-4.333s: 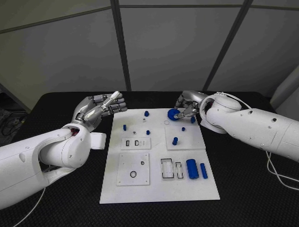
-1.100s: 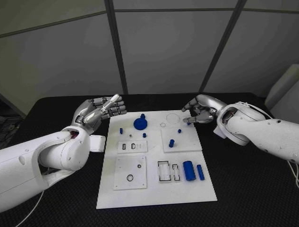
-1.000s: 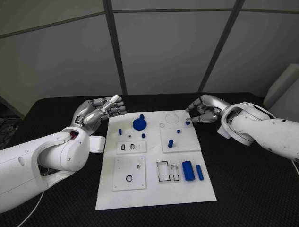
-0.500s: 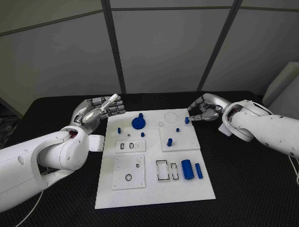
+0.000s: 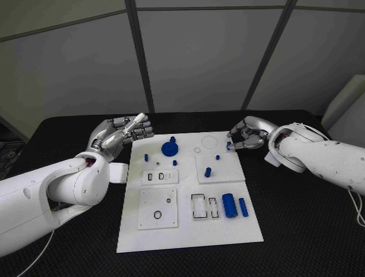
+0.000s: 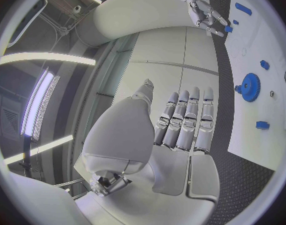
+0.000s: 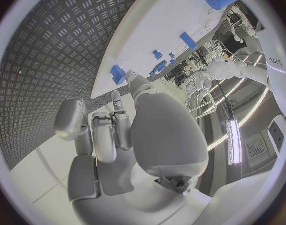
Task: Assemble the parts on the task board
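So the task board (image 5: pixel 186 228) is lying flat in the middle of the black table (image 5: pixel 315 231), long axis running straight away from me, short edge closest to my body. On it, over by my right hand (image 5: pixel 247 134), there's a small blue peg (image 5: pixel 229 146) standing upright near the far right edge, long axis pointing straight up off the board. My right fingertips (image 5: pixel 235 140) are right at that peg. From the right wrist view a fingertip sits against a blue piece (image 7: pixel 118 75), but I honestly can't tell whether I'm actually pinching it or just touching it.

Moving out from there: the blue gear (image 5: pixel 170 149) lies flat in the far left part of the board, with a little stub poking up at its far side. Another upright peg (image 5: pixel 208 171) stands on the raised square plate just nearer to me than my right hand. Closer to me still, two blue cylinders lie on their sides side by side, a fat one (image 5: pixel 229 205) and a thin one (image 5: pixel 243 207), both with long axes pointing away from me, same as the board. They sit just right of a pair of rectangular slots (image 5: pixel 204 207).

My left hand (image 5: pixel 120 134) hangs off the board's far left corner, holding nothing, fingers straight and side by side with the thumb sticking out.
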Robot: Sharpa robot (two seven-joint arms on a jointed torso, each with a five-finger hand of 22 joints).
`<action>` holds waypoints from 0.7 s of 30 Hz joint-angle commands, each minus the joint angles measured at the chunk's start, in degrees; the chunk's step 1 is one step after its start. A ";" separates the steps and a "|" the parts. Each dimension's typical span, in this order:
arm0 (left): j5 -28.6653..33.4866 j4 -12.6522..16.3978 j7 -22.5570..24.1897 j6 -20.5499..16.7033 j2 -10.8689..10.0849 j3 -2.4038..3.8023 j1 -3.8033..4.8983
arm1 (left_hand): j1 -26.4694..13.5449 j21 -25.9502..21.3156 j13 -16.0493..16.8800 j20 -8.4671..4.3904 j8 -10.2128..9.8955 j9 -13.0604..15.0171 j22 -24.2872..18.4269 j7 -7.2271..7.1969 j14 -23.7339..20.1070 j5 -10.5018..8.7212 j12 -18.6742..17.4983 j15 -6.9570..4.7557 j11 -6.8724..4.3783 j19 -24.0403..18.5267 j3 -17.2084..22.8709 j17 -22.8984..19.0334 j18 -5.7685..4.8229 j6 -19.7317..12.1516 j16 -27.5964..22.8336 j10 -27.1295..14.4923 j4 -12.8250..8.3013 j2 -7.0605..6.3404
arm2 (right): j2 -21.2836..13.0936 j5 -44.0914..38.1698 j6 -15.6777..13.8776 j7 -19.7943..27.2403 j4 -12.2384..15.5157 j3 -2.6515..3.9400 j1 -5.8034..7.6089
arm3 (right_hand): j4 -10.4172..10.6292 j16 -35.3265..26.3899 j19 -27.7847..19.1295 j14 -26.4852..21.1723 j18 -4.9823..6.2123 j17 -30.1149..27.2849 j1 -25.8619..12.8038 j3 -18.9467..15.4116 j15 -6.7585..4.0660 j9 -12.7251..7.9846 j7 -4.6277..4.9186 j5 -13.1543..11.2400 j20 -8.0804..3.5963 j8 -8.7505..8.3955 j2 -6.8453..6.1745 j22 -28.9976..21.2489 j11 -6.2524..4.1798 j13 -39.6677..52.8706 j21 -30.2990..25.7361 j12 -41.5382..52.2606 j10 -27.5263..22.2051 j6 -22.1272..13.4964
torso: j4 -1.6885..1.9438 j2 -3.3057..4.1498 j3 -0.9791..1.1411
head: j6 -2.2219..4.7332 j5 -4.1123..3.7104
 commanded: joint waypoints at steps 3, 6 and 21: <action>-0.69 0.00 0.19 0.70 -0.02 0.05 0.07 | -0.03 0.25 -0.01 -0.01 -0.26 -0.05 -0.06 0.06 0.46 -0.24 -0.31 -0.02 0.08 0.28 0.11 0.06 0.95 0.48 -0.22 0.52 -0.34 0.77 | 0.08 -1.56 1.97 -0.04 -0.11 0.01 -0.09 | -0.22 -0.11 -0.18 5.71 -0.07 14.01 0.37 -0.40 -0.19 0.11 -0.07 0.23 -0.07 0.38 0.62 0.11 -0.26 8.19 -0.12 0.15 0.73 0.93 | -0.08 -0.06 0.02 | -0.10 -0.04; -0.74 -0.02 0.19 0.70 -0.02 0.05 0.07 | -0.02 0.26 -0.01 -0.03 -0.28 -0.05 -0.07 0.06 0.51 -0.23 -0.33 -0.03 0.07 0.30 0.13 0.06 0.94 0.51 -0.23 0.54 -0.39 0.80 | 0.07 -1.77 1.99 -0.21 -0.19 0.01 -0.15 | -0.24 -0.11 -0.18 5.71 -0.07 14.02 0.36 -0.45 -0.21 0.13 -0.08 0.22 -0.08 0.46 0.72 0.11 -0.27 8.24 -0.13 0.19 0.77 1.15 | -0.02 -0.04 0.01 | -0.12 -0.08; -0.78 -0.26 0.13 0.71 0.09 0.05 0.05 | -0.01 0.27 -0.02 -0.04 -0.31 -0.05 -0.08 0.07 0.55 -0.23 -0.35 -0.03 0.07 0.32 0.14 0.05 0.94 0.54 -0.25 0.55 -0.43 0.83 | 0.64 -2.25 2.44 -0.80 -1.08 0.01 -0.28 | -0.44 -0.06 0.03 5.74 -0.12 14.16 0.31 -0.43 -0.31 0.37 -0.21 0.14 -0.18 1.42 2.13 0.43 -0.40 8.79 0.03 0.66 1.21 4.02 | -0.01 -0.03 0.02 | -0.27 -0.25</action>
